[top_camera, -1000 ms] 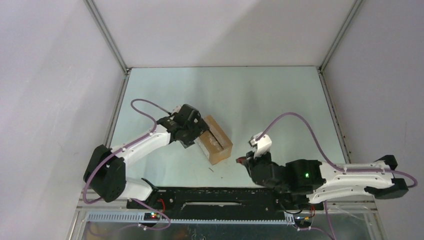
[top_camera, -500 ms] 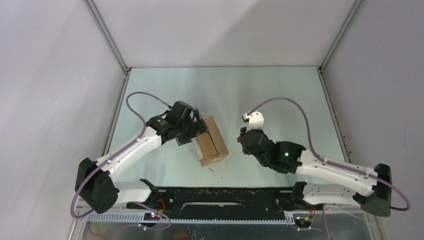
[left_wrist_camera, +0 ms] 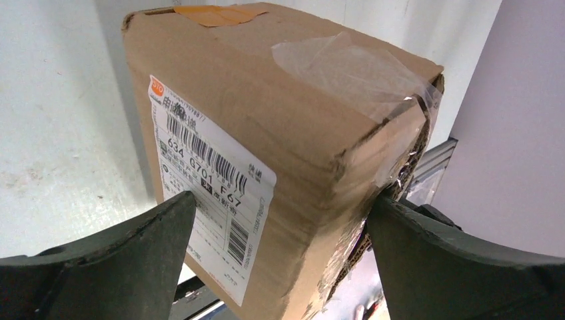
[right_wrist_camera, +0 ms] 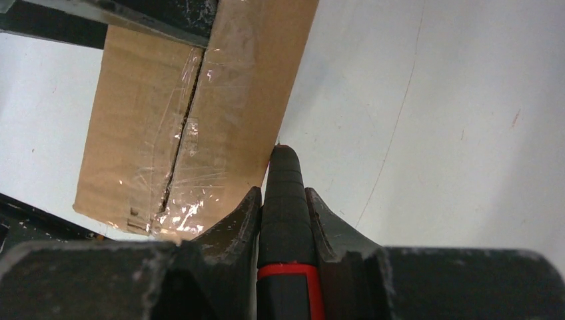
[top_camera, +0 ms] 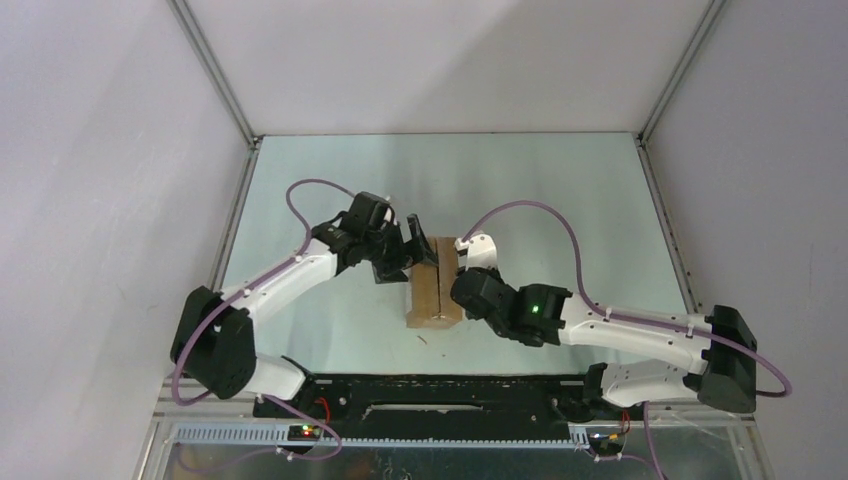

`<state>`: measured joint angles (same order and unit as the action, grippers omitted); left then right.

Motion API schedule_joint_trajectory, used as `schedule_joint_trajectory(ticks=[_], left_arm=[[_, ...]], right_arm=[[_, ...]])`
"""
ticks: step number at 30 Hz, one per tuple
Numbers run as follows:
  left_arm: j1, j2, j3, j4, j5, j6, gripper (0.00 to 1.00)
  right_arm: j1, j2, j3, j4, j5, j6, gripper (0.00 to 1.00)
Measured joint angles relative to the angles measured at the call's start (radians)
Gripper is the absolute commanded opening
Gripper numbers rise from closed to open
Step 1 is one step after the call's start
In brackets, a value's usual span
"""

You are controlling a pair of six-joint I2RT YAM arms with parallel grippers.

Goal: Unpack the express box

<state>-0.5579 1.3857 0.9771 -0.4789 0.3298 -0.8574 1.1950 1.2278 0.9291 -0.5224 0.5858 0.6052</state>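
Cardboard express box [top_camera: 435,285], taped shut, contents hidden, lies mid-table [top_camera: 560,190] between both arms; left gripper [left_wrist_camera: 280,200] spread wide astride one end; right gripper [right_wrist_camera: 282,200] clenched on red-banded knife [right_wrist_camera: 284,170], tip at the box's edge.

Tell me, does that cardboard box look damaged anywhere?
Yes. The box has a crushed, torn corner on the right in the left wrist view, ragged cardboard showing; the clear tape over it is wrinkled and lifting.
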Motion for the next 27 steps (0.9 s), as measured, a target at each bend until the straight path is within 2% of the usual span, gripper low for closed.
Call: schedule_joint_trajectory(ticks=[9, 14, 18, 22, 27], left_arm=[[0.004, 0.035, 0.049, 0.005, -0.018, 0.025, 1.00], [0.004, 0.039, 0.051, 0.211, 0.047, -0.052, 1.00], [0.006, 0.045, 0.052, 0.255, 0.071, -0.062, 1.00], [0.030, 0.045, 0.081, 0.114, 0.006, -0.029, 1.00], [0.054, -0.024, 0.164, -0.141, -0.222, -0.003, 0.99]], right_arm=[[0.066, 0.021, 0.004, -0.015, 0.021, 0.091, 0.00], [0.128, 0.060, 0.024, 0.011, -0.003, 0.131, 0.00], [0.129, 0.074, 0.029, 0.020, -0.008, 0.148, 0.00], [0.116, 0.074, 0.046, -0.006, -0.005, 0.148, 0.00], [0.087, 0.028, 0.082, -0.119, 0.035, 0.148, 0.00]])
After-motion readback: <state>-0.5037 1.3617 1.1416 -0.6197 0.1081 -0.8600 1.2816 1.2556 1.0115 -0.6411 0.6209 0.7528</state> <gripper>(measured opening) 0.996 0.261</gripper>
